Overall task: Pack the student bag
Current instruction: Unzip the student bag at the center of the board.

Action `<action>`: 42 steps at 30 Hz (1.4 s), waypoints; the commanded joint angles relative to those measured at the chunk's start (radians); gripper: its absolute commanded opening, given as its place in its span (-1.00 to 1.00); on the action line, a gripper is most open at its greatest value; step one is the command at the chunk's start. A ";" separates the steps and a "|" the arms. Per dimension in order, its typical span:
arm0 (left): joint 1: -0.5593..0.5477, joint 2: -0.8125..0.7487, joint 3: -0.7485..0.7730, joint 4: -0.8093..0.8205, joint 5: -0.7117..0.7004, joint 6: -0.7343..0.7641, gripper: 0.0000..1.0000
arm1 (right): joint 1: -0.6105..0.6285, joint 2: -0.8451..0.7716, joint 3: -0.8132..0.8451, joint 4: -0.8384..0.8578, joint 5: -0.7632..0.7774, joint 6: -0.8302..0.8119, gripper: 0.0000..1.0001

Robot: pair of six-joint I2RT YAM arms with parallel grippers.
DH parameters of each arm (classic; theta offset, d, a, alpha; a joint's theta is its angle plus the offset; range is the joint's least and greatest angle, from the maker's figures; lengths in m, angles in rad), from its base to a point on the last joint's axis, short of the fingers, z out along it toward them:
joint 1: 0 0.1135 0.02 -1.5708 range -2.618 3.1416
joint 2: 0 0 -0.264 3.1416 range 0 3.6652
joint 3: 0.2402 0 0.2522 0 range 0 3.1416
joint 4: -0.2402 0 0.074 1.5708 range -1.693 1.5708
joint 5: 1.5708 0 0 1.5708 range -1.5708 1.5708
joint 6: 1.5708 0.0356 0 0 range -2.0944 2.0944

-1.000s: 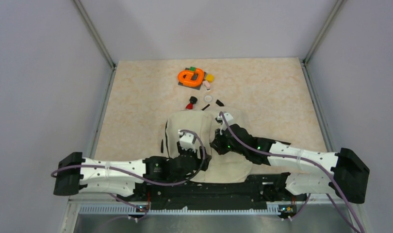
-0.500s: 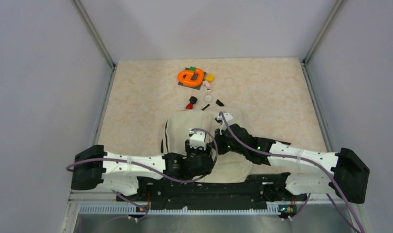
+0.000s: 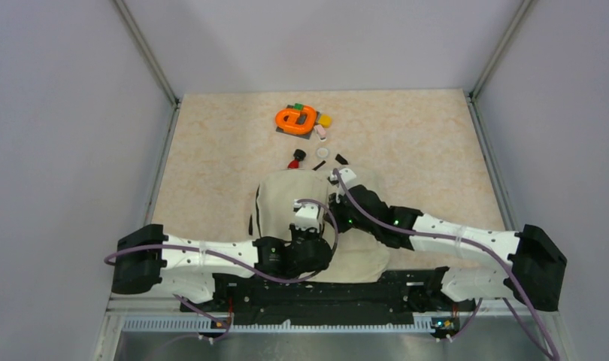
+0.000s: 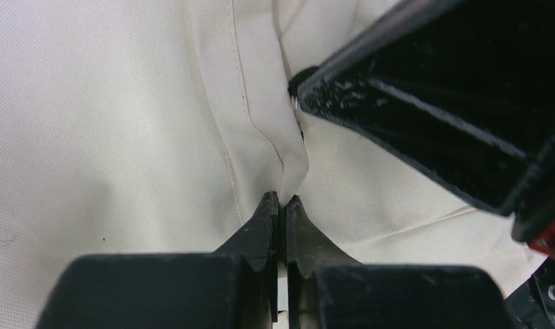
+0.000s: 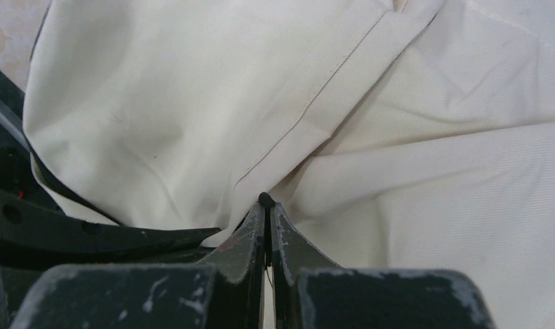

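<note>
Left wrist: left gripper (image 4: 280, 200) now clamped on student bag (image 4: 110, 137) fabric fold, previously apart. Right gripper (image 5: 266, 203), 1 o'clock of left, stays pinched on bag zipper pull.

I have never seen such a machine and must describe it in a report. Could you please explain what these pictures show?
This is a robot with two arms fixed at the near edge of a table. One picture looks down from above; the other two come from a camera on each wrist. A cream student bag lies before the arms. Farther away lie an orange object and a few small items. The left gripper is shut on a fold of the bag's cloth. The right gripper is shut too and seems to pinch a small black part of the bag, perhaps a zipper pull.
</note>
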 commanded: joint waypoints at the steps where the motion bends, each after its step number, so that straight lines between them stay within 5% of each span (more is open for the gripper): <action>1: -0.005 -0.017 0.008 -0.093 0.080 0.033 -1.00 | -0.080 0.035 0.118 0.106 0.164 -0.091 -1.00; 26: -0.004 -0.228 -0.074 -0.117 0.131 0.054 -1.00 | -0.354 0.323 0.303 0.231 0.073 -0.261 -1.00; 30: 0.047 -0.269 -0.050 -0.111 0.111 0.045 -0.23 | -0.354 0.289 0.296 0.222 -0.026 -0.256 -1.00; 32: 0.118 -0.291 -0.043 -0.086 0.157 0.055 -0.01 | -0.354 0.263 0.301 0.198 -0.069 -0.254 -1.00; 38: 0.305 -0.298 -0.037 0.069 0.311 0.168 0.31 | -0.354 0.178 0.283 0.132 -0.143 -0.237 -0.11; 42: 0.315 -0.216 0.058 0.049 0.304 0.255 0.46 | -0.354 0.102 0.250 0.096 -0.144 -0.227 0.14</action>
